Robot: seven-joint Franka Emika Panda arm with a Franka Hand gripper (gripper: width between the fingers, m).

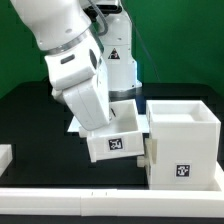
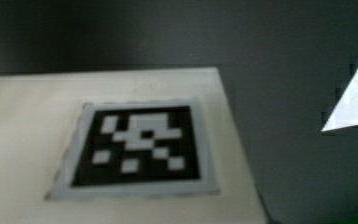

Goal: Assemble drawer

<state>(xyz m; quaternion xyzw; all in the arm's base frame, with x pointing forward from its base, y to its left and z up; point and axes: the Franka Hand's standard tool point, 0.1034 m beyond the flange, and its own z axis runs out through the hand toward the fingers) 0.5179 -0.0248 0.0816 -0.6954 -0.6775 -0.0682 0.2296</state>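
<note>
My gripper (image 1: 106, 127) comes down from the big white arm onto a small white tray (image 1: 117, 146) with a black-and-white tag on its front. The tray hangs tilted above the black table, its right end just clear of the large white casing (image 1: 185, 140) on the exterior view's right. The fingers are hidden by the hand; the lifted tray suggests they are shut on it. In the wrist view the tray's tagged wall (image 2: 140, 150) fills the picture very close, with a corner of the white tagged sheet on the table beside it; no fingers show. The second tray is shut in the casing.
A long white rail (image 1: 100, 196) runs along the table's front edge. A white piece (image 1: 5, 155) is cut off at the exterior view's left edge. The arm's base (image 1: 118, 55) stands behind, against a green backdrop.
</note>
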